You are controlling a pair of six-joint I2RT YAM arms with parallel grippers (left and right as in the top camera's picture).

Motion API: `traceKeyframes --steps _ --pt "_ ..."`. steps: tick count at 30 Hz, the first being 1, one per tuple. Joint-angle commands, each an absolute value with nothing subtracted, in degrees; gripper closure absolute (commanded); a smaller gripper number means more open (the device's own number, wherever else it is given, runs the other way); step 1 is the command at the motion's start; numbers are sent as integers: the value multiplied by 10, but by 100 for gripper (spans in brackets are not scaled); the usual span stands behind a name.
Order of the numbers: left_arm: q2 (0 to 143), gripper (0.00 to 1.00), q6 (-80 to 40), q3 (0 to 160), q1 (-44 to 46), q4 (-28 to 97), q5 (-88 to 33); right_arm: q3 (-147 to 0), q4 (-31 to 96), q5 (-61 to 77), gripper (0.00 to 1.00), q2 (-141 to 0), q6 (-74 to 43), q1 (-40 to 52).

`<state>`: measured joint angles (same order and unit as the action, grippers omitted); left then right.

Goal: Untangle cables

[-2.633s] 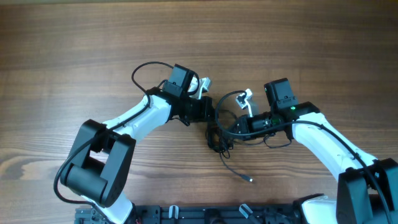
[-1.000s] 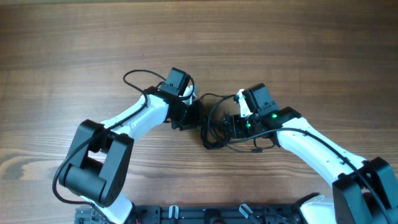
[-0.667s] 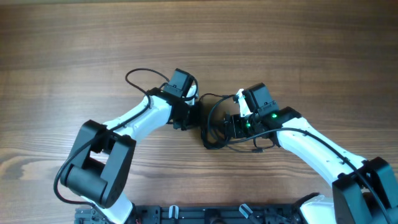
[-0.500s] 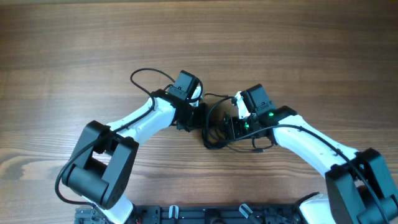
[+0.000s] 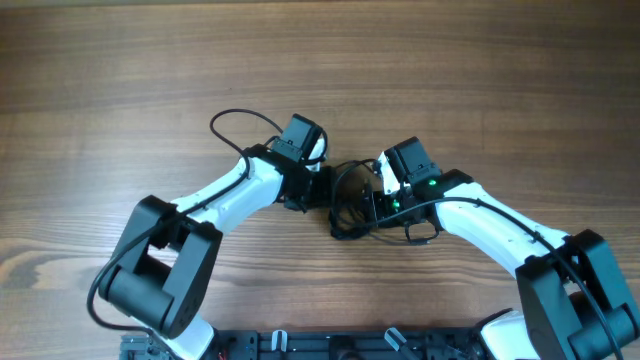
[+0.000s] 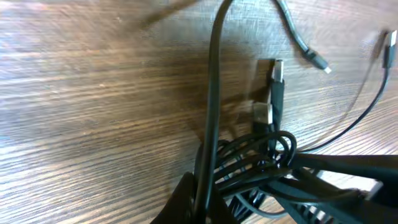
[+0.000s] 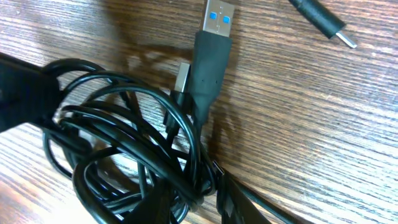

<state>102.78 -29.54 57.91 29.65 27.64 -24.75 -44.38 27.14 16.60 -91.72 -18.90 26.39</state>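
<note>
Lowered, the right hand [image 5: 371, 204] is set beside the left hand [image 5: 325, 190], clamped on the knotted bundle of thin black cables [image 5: 347, 212] — the right hand's grip cannot be told.

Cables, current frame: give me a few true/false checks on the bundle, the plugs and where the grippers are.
1. The cables form one tangled bundle. True.
2. A USB plug in the right wrist view has a blue insert. True.
3. Every cord is laid out straight and separate. False: they loop together in a coil.
4. The left gripper and right gripper are far apart. False: both are at the bundle.
5. The table is white plastic. False: it is brown wood grain.
</note>
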Motion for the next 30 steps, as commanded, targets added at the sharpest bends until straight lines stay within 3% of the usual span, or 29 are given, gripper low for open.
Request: traceKeyframes --steps 1,8,9,12,15,21,26,30 --pt "971 96 -310 581 258 274 -259 -445 284 139 77 -925 -198 266" --pt "929 96 -356 581 222 275 -349 -445 304 99 82 -936 -257 266" --pt "929 96 -356 581 222 276 -349 -445 299 112 78 -936 -256 266" --pt "929 96 -327 581 224 292 -344 -455 281 156 49 -935 -219 266" --pt "929 96 -273 581 224 316 -336 -498 288 192 37 -925 -186 266" --pt "900 96 -150 581 209 316 -406 -564 296 254 38 -902 -142 266" --pt "852 96 -150 581 178 286 -552 -562 295 309 42 -902 -86 266" --pt "852 96 -150 581 176 287 -575 -562 264 421 42 -902 -58 266"
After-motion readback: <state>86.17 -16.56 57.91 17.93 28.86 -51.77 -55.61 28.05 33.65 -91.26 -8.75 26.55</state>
